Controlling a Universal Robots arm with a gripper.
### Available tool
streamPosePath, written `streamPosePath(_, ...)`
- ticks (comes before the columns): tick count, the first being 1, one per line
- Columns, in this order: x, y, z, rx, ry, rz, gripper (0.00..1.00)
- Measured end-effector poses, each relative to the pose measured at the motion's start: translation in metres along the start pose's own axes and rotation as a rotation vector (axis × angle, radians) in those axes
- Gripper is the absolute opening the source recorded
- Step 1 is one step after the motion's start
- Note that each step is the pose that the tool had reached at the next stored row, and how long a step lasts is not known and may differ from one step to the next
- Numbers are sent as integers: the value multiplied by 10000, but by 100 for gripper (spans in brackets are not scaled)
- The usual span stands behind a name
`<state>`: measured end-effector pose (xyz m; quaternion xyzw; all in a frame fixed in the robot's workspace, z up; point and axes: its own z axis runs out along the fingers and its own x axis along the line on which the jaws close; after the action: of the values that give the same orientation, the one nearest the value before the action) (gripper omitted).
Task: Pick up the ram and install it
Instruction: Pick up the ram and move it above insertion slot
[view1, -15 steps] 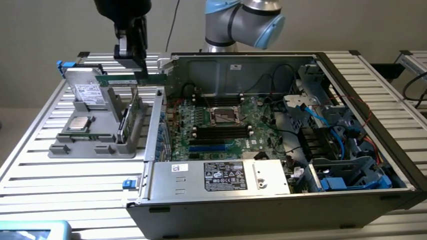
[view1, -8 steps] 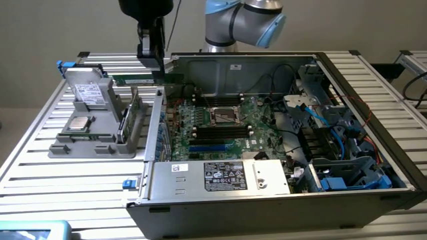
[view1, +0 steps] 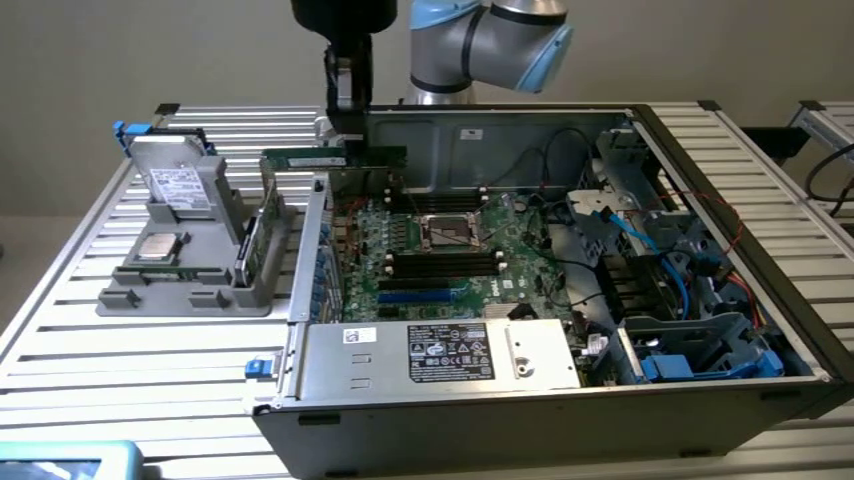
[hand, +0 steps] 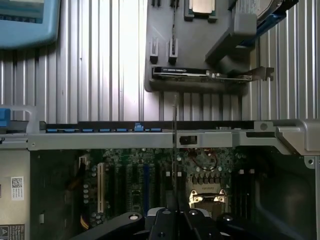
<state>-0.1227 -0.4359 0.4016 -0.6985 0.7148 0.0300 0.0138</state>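
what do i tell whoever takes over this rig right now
tool: shut on the slim dark-green ram stick, which it holds level in the air.
where: the stick hangs across the side wall of the open grey metal computer case, at its far corner on the exterior view's left.
the long black memory slots on the green motherboard look bare.
done: pickup.
left: the stick is not yet seated in a slot.
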Motion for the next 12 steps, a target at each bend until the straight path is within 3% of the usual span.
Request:
streamPosePath(7, -24, -311, -5, 10, 23, -1, 12)
streamPosePath(9, -41, -387, -3, 39, 55, -3, 12)
streamPosePath(12, -80, -487, 3, 130, 135, -6, 12)
